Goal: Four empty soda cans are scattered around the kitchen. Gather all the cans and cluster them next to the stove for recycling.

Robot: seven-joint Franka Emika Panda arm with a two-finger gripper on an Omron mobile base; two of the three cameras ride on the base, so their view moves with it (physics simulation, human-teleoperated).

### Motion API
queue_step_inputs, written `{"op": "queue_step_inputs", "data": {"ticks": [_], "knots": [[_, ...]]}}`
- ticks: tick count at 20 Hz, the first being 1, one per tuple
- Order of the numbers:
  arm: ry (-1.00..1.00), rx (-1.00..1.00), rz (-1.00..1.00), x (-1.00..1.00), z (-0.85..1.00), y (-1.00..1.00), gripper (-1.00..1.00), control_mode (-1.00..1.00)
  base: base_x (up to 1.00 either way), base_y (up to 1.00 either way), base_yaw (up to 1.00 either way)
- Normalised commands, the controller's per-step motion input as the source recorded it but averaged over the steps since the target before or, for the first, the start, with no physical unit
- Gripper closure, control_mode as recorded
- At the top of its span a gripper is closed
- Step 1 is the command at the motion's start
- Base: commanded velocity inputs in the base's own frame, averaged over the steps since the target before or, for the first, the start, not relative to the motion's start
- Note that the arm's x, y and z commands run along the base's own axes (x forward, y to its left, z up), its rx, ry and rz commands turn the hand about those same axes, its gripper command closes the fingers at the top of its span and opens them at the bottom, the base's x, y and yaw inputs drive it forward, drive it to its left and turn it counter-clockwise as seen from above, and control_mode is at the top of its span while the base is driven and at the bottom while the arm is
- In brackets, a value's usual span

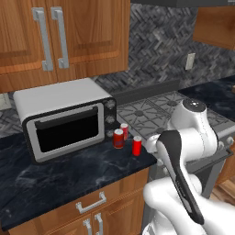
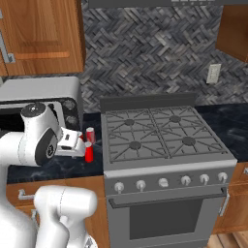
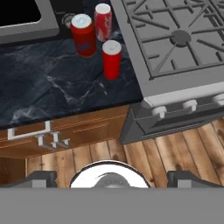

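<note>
Three soda cans stood clustered on the black counter (image 3: 52, 87) in the gap between the toaster oven (image 1: 64, 121) and the stove (image 3: 175, 48): a plain red can (image 3: 111, 59) nearest the counter's front edge, a second red can (image 3: 84, 35) behind it to the toaster oven side, and a red-and-white can (image 3: 103, 21) at the back, all upright and close together. The gripper (image 3: 111, 177) hung above the wood floor in front of the cabinets, its jaws spread wide and holding nothing. By my reading, three of the four cans were already delivered, so the step in hand was going after the last one, which I could not see. The next move would call for driving the base away to find it, approaching with the jaws open and gripping it upright
</note>
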Motion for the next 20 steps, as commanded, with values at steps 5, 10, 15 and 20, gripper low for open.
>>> {"op": "queue_step_inputs", "data": {"ticks": [5, 10, 15, 20], "knots": [[-0.01, 0.00, 0.00, -0.43, 0.00, -0.11, -1.00, -1.00, 0.00, 0.00, 0.00], [0.00, 0.00, 0.00, -0.25, 0.00, 0.00, -1.00, -1.00, 0.00, 0.00, 0.00], [0.00, 0.00, 0.00, -0.19, 0.00, 0.00, -1.00, -1.00, 0.00, 0.00, 0.00], [0.00, 0.00, 0.00, -0.03, 0.00, 0.00, -1.00, 1.00, -0.19, 0.00, 0.00]]}}
